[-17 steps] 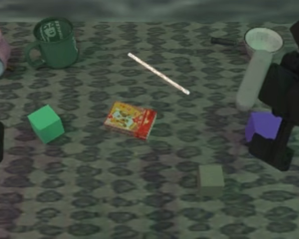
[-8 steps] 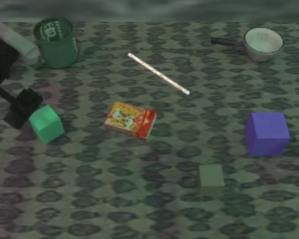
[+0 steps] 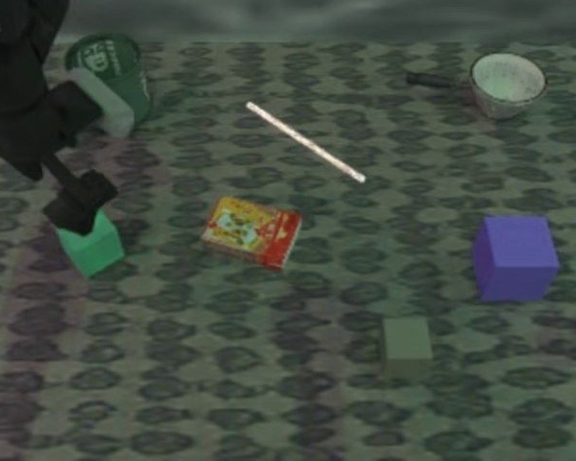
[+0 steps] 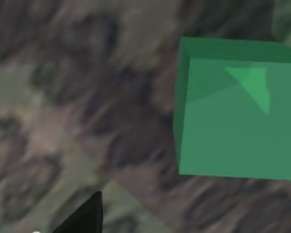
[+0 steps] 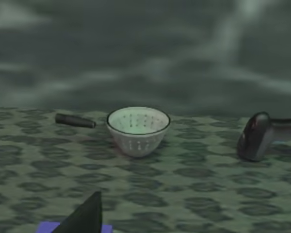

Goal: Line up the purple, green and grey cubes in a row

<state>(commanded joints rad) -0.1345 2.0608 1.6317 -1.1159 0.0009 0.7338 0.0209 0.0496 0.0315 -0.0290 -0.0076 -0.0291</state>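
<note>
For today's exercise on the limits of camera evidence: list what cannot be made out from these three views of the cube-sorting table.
- Left gripper: in the top view its own dark body hides the fingertips above the green cube; only one dark tip shows in the left wrist view.
- Purple cube: the right wrist view's edge cuts it to a sliver.
- Green mug: the left arm covers part of it from above.
- Right gripper: outside the top view.

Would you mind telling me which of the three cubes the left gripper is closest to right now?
The green cube, at the table's left. The left gripper hangs right over it, while the grey cube and purple cube sit far to the right.
</note>
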